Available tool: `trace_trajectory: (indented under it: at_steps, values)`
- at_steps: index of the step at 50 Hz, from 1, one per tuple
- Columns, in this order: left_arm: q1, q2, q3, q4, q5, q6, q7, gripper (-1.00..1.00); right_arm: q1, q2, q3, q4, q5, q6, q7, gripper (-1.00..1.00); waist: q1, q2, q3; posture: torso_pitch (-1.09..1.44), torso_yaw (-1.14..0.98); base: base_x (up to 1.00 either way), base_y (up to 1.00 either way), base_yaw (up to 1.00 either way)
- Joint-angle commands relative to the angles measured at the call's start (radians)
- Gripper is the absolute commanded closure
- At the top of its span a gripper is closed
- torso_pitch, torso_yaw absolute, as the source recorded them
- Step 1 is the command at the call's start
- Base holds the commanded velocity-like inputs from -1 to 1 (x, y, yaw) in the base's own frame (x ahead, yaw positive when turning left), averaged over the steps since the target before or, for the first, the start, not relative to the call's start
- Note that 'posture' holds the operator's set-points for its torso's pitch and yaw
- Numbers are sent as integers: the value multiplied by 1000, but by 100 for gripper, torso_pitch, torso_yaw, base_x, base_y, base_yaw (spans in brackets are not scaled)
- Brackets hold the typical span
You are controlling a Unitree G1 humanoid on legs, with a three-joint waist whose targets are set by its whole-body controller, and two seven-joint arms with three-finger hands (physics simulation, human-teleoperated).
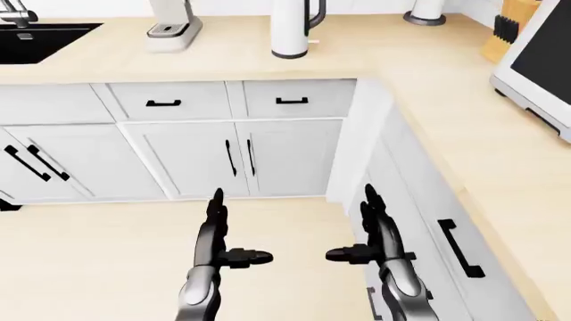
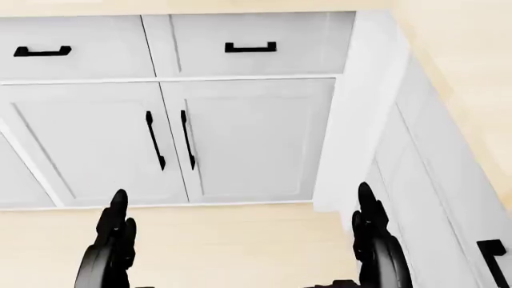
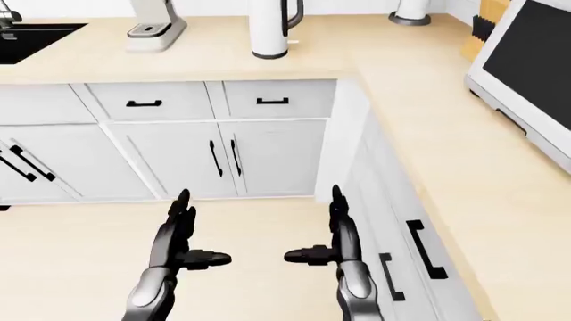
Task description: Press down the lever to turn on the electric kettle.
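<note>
The white electric kettle (image 1: 291, 30) with a black handle stands on the light wood counter (image 1: 375, 60) at the top middle of the left-eye view; its top is cut off by the frame edge and its lever does not show. My left hand (image 1: 223, 234) and right hand (image 1: 361, 231) are both open and empty, fingers stretched forward, low in the view over the floor. Both hands are far below and short of the kettle. The hands also show in the head view, left hand (image 2: 112, 240) and right hand (image 2: 376, 240).
White cabinets with black handles (image 1: 230, 157) run below the counter, which turns a corner down the right side. A black sink (image 1: 35, 41) is at top left, a grey appliance (image 1: 174, 27) beside the kettle, a microwave (image 1: 544, 63) and knife block (image 1: 504, 30) at right.
</note>
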Motion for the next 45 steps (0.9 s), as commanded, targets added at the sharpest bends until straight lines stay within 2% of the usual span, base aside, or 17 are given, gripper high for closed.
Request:
trace_trajectory:
  at_steps: [1,2,3,5,7,8,18,19,27,40,45]
  values:
    - [-17,5,-3,-147,-4,-18,-5,-100,-16,-2,0,-114,6,-51,0,-100,-2,-8,-1,0,0,0,0,0]
    - [-17,4,-2,-157,-4,-11,-6,-100,-14,-2,1,-123,5,-47,0,-100,2,-7,-37,0,0,0,0,0]
    - [-18,4,-2,-162,-2,-8,-6,-100,-12,-2,1,-133,3,-43,-1,-100,6,0,-63,0,0,0,0,0]
    - [-16,4,-1,-172,1,-3,-6,-100,-11,-2,2,-142,2,-36,-1,-100,5,-8,-18,0,0,0,0,0]
    - [-14,4,-1,-187,2,5,-8,-100,-12,-1,4,-146,0,-33,-1,-100,7,-8,-68,0,0,0,0,0]
    - [-14,3,-1,-167,3,-18,-8,-100,-10,-1,3,-158,-1,-29,-2,-100,7,-7,-73,0,0,0,0,0]
    - [-3,0,-11,-272,5,50,-15,-100,0,-4,7,-266,-18,29,3,-100,8,-5,-84,0,0,0,0,0]
    - [-7,0,-10,-310,3,88,-14,-100,-1,-4,7,-277,-21,36,4,-100,8,-5,-85,0,0,0,0,0]
    - [-20,-2,-15,-390,1,153,-11,-100,-28,-21,-6,-422,-85,144,17,-100,9,-5,-91,0,0,0,0,0]
    - [-105,-4,-25,-671,-24,419,23,-100,-94,-39,-32,-616,-156,331,55,-100,9,-7,-84,0,0,0,0,0]
    - [-128,0,-17,-743,-36,483,33,-100,-109,-41,-31,-664,-179,378,61,-100,9,-6,-80,0,0,0,0,0]
